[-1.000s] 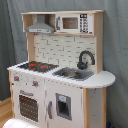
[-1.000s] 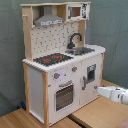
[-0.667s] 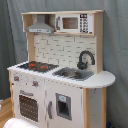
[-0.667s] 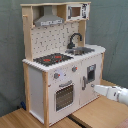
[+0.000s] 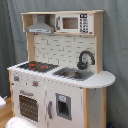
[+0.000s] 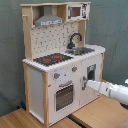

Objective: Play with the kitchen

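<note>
We are reaching in from the lower right of the second exterior view, the gripper (image 6: 89, 84) now closer to the cupboard door (image 6: 90, 77) of the kitchen (image 6: 55, 62) at frame centre; we cannot tell its jaw opening.

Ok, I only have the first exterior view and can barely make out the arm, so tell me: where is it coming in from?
Observer: In the second exterior view the arm reaches in from the second exterior view's right, roughly level.
Operator: What is the claw near?
Observer: The claw is at the kitchen's cabinet door, below the sink. I cannot tell whether it touches.
Operator: And the stove-end side?
Observer: That side panel is plain white.
</note>
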